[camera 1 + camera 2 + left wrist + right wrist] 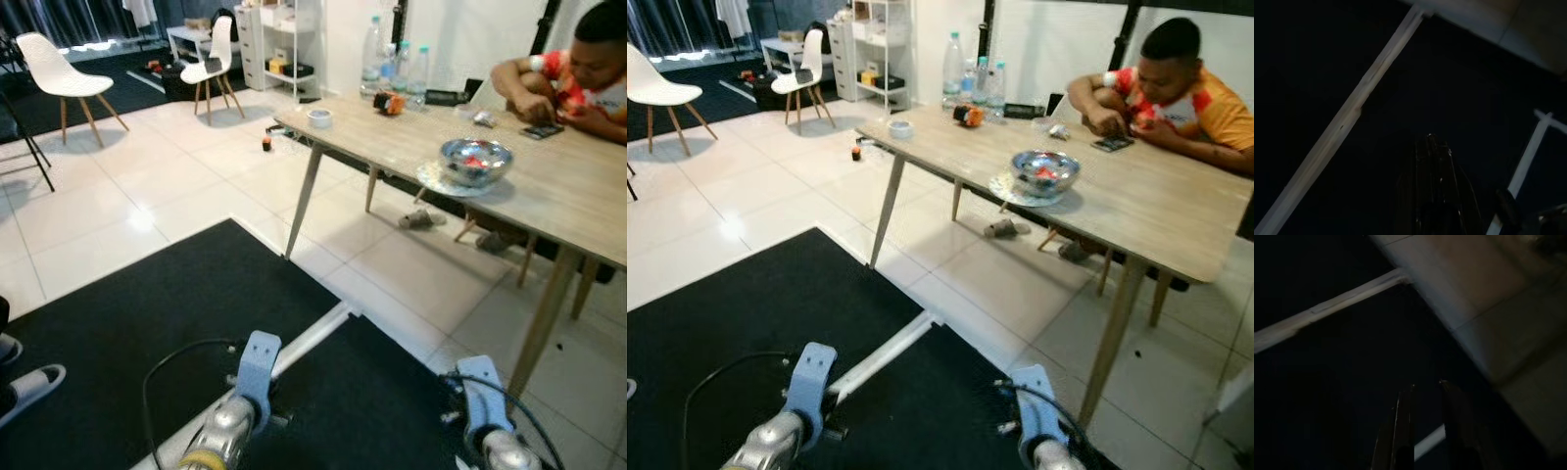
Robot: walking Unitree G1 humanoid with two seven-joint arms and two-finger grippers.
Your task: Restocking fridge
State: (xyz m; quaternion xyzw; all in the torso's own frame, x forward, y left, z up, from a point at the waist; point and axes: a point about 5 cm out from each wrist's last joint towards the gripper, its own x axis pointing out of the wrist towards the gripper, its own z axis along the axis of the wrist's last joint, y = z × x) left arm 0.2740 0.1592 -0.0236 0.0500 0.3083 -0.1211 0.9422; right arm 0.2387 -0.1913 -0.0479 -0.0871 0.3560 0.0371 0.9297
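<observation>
Both arms hang idle over the black mat [147,323]; left gripper [1434,147] looks closed, right gripper [1425,387] slightly parted, each empty. Nothing appears restocked: no fridge in sight; bottles [970,80] stand at the wooden table's [1176,211] far end; white tile left of the table lies open.

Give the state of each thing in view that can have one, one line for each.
Bowl: upright on a plate on the table, holding red and white items.
Bottles: upright at the table's far edge.
Tape roll: lying flat near the table corner.
Phone: flat on the table, under a person's hands.
Left gripper: hanging idle over the black mat, fingers together.
Right gripper: hanging idle, fingers slightly apart.
</observation>
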